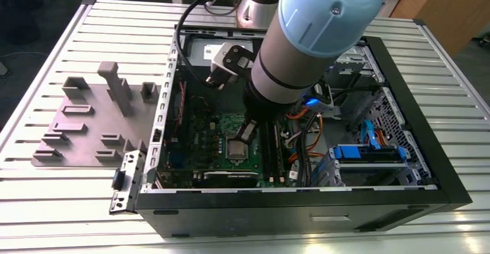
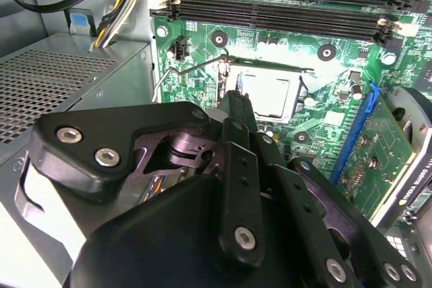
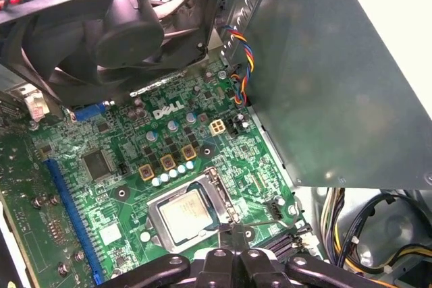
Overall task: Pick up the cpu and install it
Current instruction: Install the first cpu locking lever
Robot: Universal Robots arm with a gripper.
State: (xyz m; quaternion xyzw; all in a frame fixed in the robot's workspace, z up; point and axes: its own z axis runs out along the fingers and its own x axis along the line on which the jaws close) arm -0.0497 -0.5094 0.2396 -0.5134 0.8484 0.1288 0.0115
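CPU (image 3: 183,215), silvery and square, lies flat in the socket frame (image 3: 156,219) on the green motherboard (image 3: 115,187) inside the open computer case (image 1: 428,168); in the second wrist view it shows as a pale square (image 2: 267,94) just beyond the gripper's tip. The gripper (image 3: 233,234) hangs low over the board at the socket's edge, on the side towards the memory slots (image 2: 270,11), so the chip lies just ahead of the fingertips and slightly below them, not between them. Being square, the chip has no long axis to speak of; its sides run parallel to the socket frame and to the memory slots. In both wrist views the two fingers appear drawn together into one narrow point with nothing between them, so I judge the gripper clenched and empty, though the very tips are partly hidden. The thin wire retention lever (image 2: 185,67) stands raised beside the socket, near the fingertips; whether they touch it I cannot tell.
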